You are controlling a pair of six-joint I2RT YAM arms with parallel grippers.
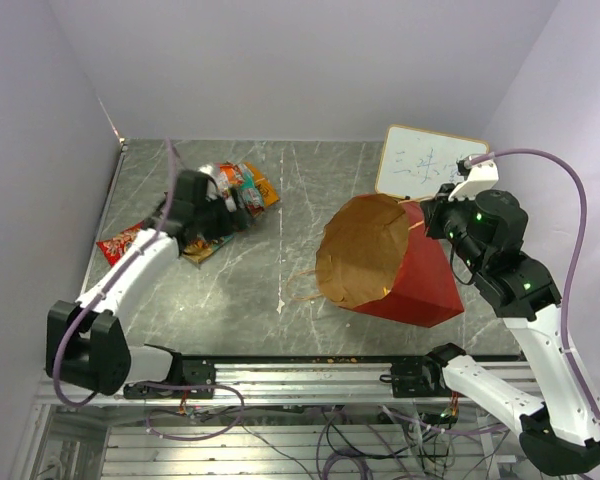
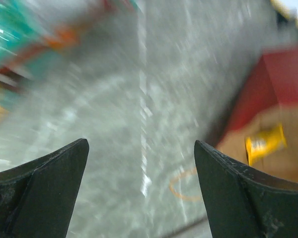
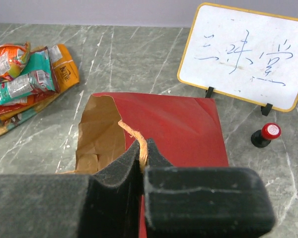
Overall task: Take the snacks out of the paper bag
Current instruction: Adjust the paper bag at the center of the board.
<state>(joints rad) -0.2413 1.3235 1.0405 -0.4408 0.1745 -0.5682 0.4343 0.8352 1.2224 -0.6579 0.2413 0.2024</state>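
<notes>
The paper bag, red outside and brown inside, lies on its side with its mouth facing left. My right gripper is shut on the bag's upper orange cord handle, above the red side. My left gripper is open and empty beside a pile of snacks at the back left. The left wrist view is blurred; between the open fingers I see table, the bag and a yellow packet inside it. A red packet lies further left.
A white writing board stands behind the bag, with a small red-capped object beside it. The bag's lower orange cord handle lies on the table. Walls close in the left, back and right sides.
</notes>
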